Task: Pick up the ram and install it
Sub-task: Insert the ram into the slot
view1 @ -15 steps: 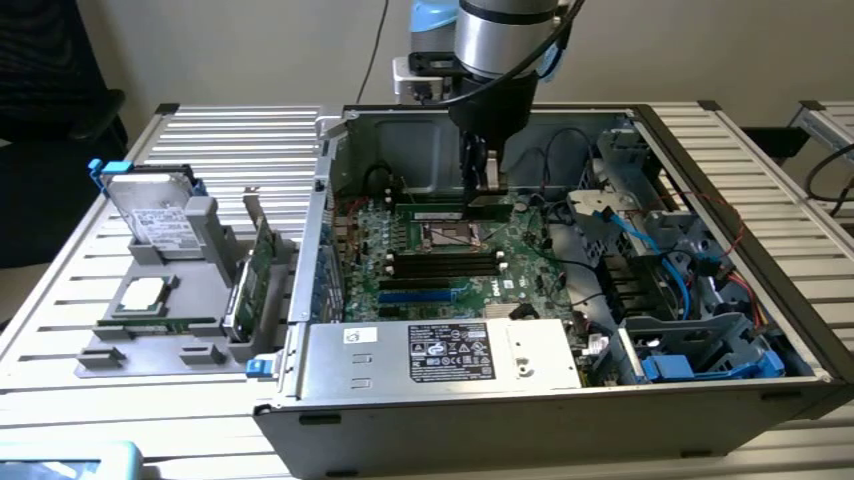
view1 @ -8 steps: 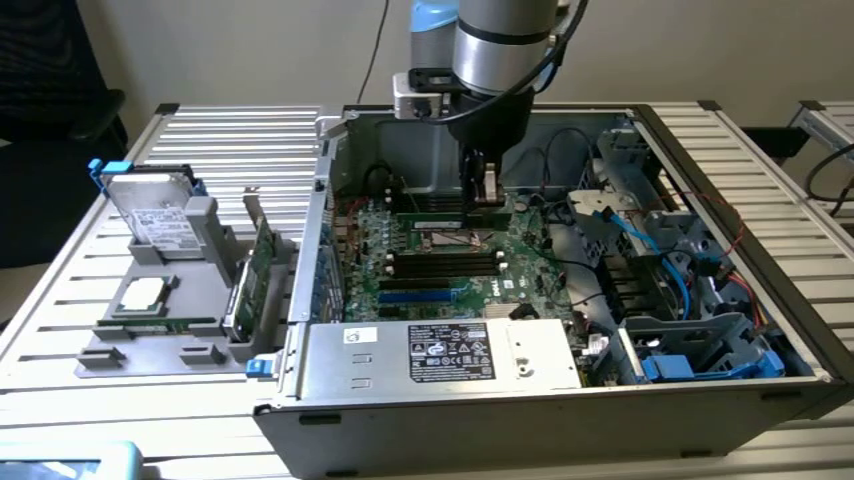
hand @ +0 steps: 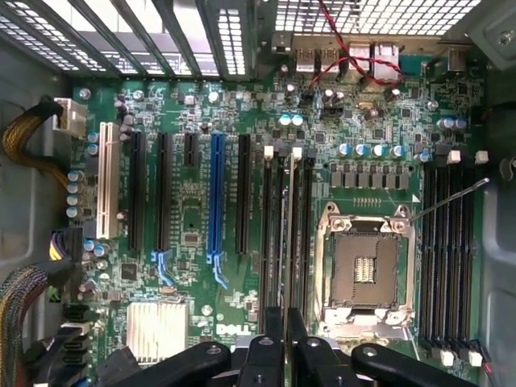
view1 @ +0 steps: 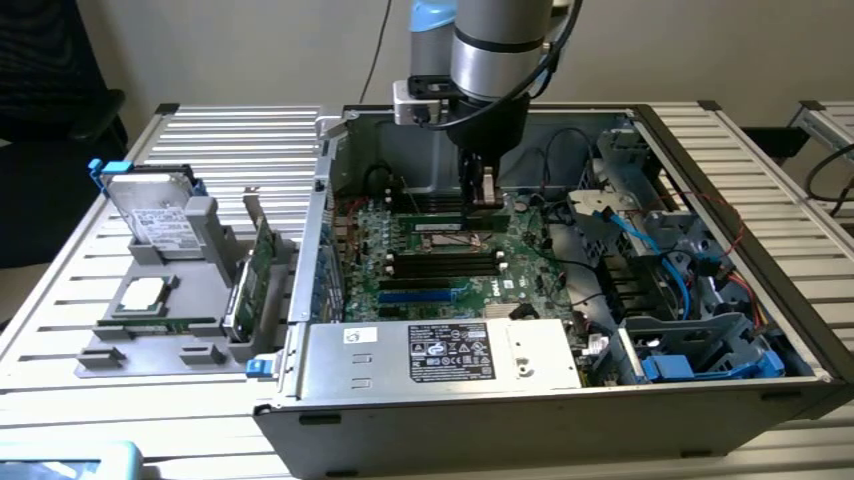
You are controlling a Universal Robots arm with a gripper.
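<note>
At upper centre of the exterior view, inside the case (view1: 534,425), the gripper (view1: 478,197) clenches the ram (hand: 286,234) edge-on over the memory slots (hand: 271,242) beside the CPU socket (hand: 367,270). Pickup looks done. Full seating cannot be judged.

A robotics lab: an opened computer case (view1: 534,430) on a slatted aluminium table (view1: 227,140), robot arm (view1: 501,50) above.

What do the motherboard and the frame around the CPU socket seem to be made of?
Motherboard: glossy green circuit-board laminate, probably fibreglass; soldered parts and fine traces show. CPU socket frame: bare metal, likely steel; it shines silver-grey.
</note>
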